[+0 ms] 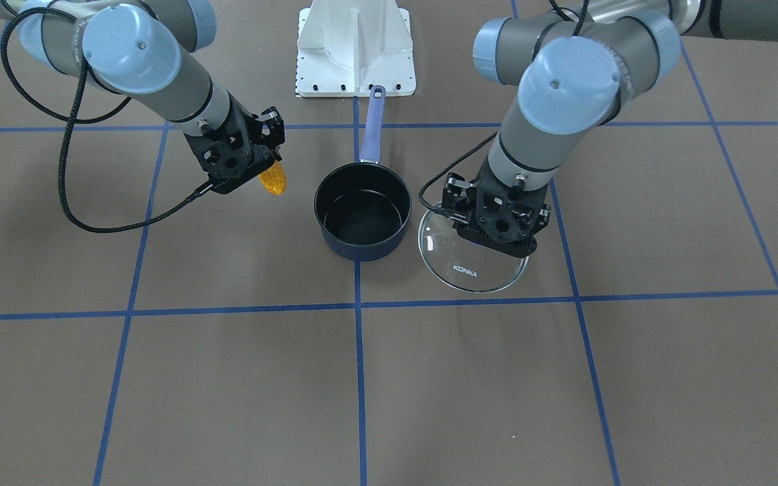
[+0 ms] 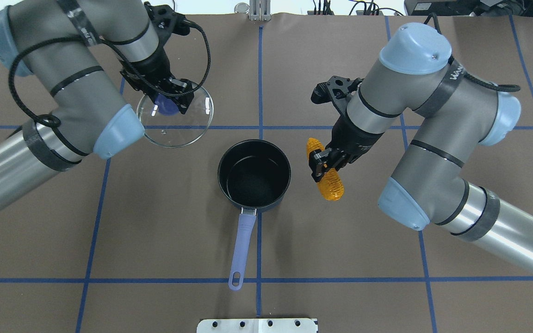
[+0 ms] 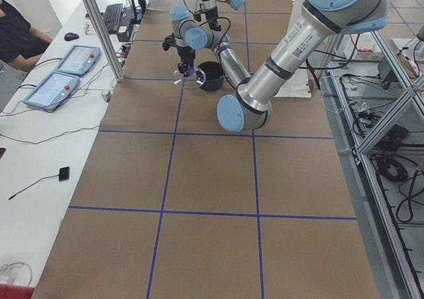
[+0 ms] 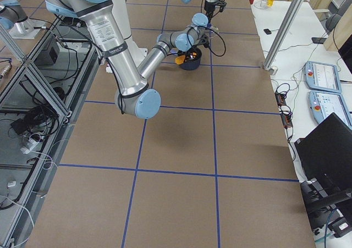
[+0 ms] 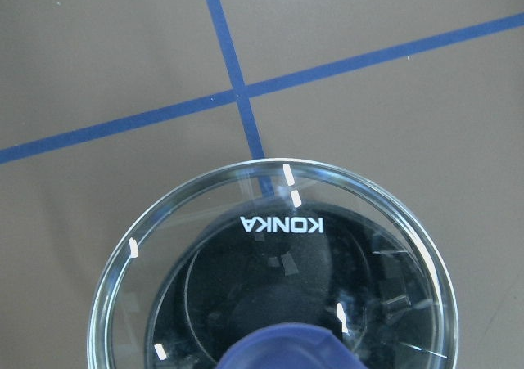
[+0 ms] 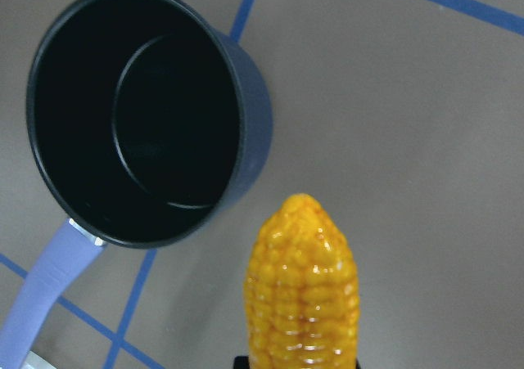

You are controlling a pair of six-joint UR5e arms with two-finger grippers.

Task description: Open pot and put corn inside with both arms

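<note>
The dark navy pot [image 2: 289, 172] stands open at the table's middle, its black inside empty, its lavender handle [image 2: 242, 245] pointing toward the robot base. My left gripper [image 2: 169, 99] is shut on the blue knob [image 2: 164, 106] of the glass KONKA lid [image 2: 188, 127] and holds the lid off the pot, over the table just to the pot's left. It also shows in the front view [image 1: 473, 273] and the left wrist view [image 5: 270, 222]. My right gripper [image 2: 324, 164] is shut on the yellow corn [image 2: 329, 182], held above the table just right of the pot. The corn's tip [image 6: 303, 222] points past the pot's wall [image 6: 250, 91].
The white base bracket [image 1: 355, 50] sits at the table's robot-side edge, just beyond the handle's end. Blue tape lines [image 2: 259, 69] cross the brown table. In the left view an operator [image 3: 16, 34] sits at a side desk with tablets [image 3: 69, 60].
</note>
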